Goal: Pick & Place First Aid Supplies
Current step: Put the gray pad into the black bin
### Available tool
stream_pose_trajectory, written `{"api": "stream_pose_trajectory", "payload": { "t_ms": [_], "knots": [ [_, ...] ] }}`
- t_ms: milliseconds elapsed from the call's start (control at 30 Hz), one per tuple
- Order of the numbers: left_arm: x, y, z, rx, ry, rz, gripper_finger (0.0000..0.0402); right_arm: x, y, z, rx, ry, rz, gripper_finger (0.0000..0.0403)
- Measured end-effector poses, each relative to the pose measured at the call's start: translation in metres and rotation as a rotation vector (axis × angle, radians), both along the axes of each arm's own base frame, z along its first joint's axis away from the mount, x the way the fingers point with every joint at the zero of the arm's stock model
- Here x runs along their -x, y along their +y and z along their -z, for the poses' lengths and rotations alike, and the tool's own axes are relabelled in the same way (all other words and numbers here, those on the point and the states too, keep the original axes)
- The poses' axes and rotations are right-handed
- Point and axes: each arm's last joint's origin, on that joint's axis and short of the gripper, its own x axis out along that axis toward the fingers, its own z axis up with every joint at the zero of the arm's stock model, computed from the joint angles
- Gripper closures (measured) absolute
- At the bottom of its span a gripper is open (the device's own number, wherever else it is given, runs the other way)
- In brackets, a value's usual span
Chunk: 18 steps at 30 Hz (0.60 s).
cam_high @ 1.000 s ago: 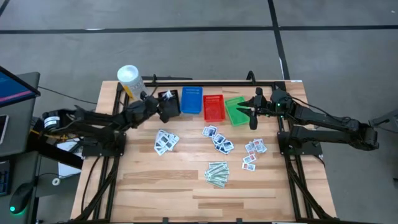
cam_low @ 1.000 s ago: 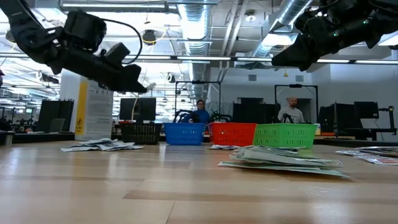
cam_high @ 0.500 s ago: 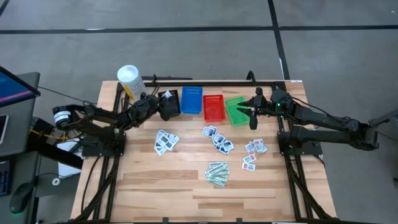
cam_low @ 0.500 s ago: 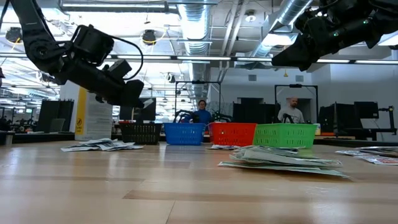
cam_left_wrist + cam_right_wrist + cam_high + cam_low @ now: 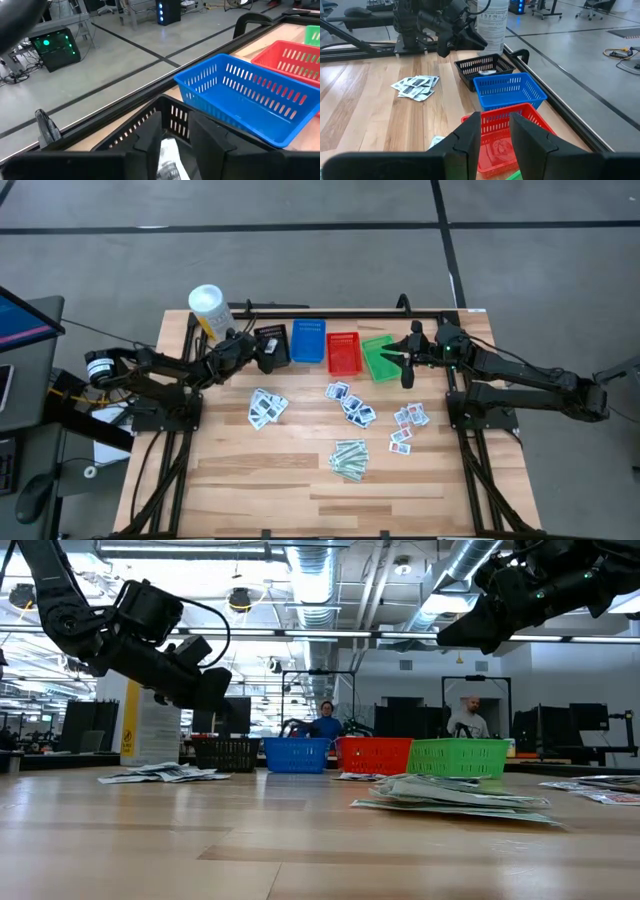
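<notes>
The left tool (image 5: 262,350) is hovering over the near edge of the black basket (image 5: 272,342), at the left end of the basket row along the far side of the surface (image 5: 300,480). Its fingers are standing a little apart, and in the left wrist view a white packet (image 5: 169,159) is lying directly beneath the gap between them, inside the black basket, apparently no longer gripped. The packet's long axis seems to be running along the tool's own line of sight, but too little of it is showing to be sure.

The rest of the supplies are lying flat out on the surface: a cluster of white packets (image 5: 267,407) toward the front from the left tool and nearest that arm, a second cluster (image 5: 351,404) mid-surface, a third (image 5: 407,425) nearer the right arm, and a heap of pale-green strips (image 5: 349,459) with long axes running roughly left-right.

The right tool (image 5: 404,360) is waiting above the green basket (image 5: 378,357), fingers slightly apart, nothing visibly between them.

The next pick most likely falls to the left arm, reaching back toward the front.
</notes>
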Motion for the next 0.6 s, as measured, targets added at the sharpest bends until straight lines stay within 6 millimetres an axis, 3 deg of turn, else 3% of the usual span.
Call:
{"api": "stream_pose_trajectory", "payload": {
  "t_ms": [333,600],
  "knots": [
    [-0.0001,-0.0001,-0.0001,0.001,-0.002,0.000,0.0235,0.0000,0.0000,0.0000,0.000,0.000,0.000,0.0305],
    [-0.0007,-0.0013,-0.0001,0.000,0.000,0.007,0.0226,0.0000,0.0000,0.0000,0.000,0.000,0.000,0.0305]
  ]
}}
